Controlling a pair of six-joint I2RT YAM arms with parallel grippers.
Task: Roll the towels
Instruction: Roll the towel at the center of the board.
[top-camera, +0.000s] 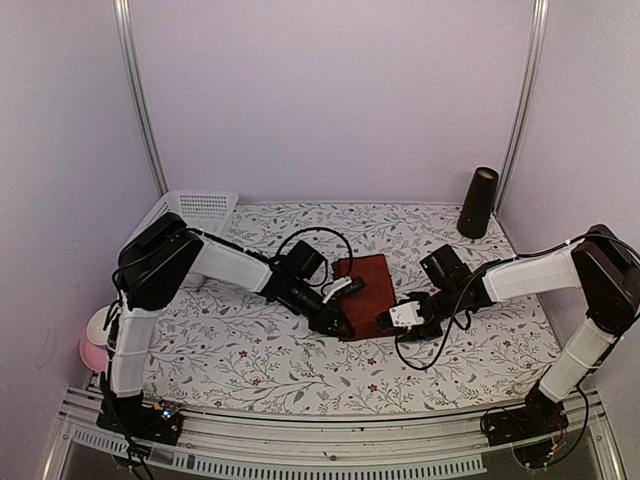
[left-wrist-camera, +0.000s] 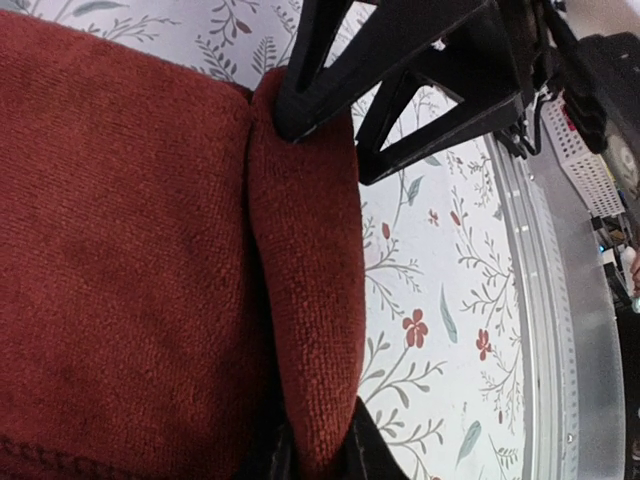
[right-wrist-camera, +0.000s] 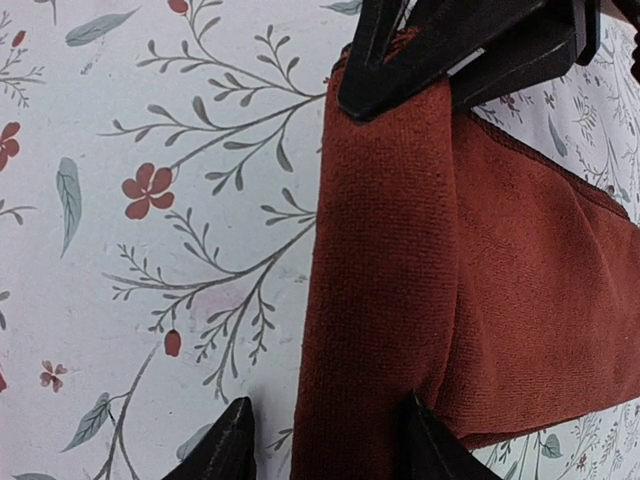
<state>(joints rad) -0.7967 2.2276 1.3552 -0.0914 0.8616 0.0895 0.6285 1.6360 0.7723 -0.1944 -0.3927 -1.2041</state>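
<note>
**A soft, plush maroon towel (top-camera: 365, 285) with two grippers at its rolled edge (left-wrist-camera: 300, 260)**

The maroon towel lies near the middle of the worktop (top-camera: 250, 350), a flat surface covered in white cloth printed with grey leaf sprigs and small red flowers. Most of the towel lies flat. The side towards the near edge of the worktop is turned over into a thick rolled edge resting on the flat part.

The left gripper (top-camera: 338, 322) meets this roll at its left end. In the left wrist view its jaws are pressed in on the roll, which narrows between them.

The right gripper (top-camera: 385, 325) meets the roll at its right end. In the right wrist view its jaws stand spread astride the roll. One jaw touches the cloth; the other is just beside it, with a strip of printed cloth showing between. Each wrist view also shows the other gripper at the far end of the roll.

A white perforated plastic basket (top-camera: 200, 208) sits at the far left corner of the worktop. A dark tapered cylinder (top-camera: 478, 203) stands upright near the far right corner, well apart from the towel.
</note>
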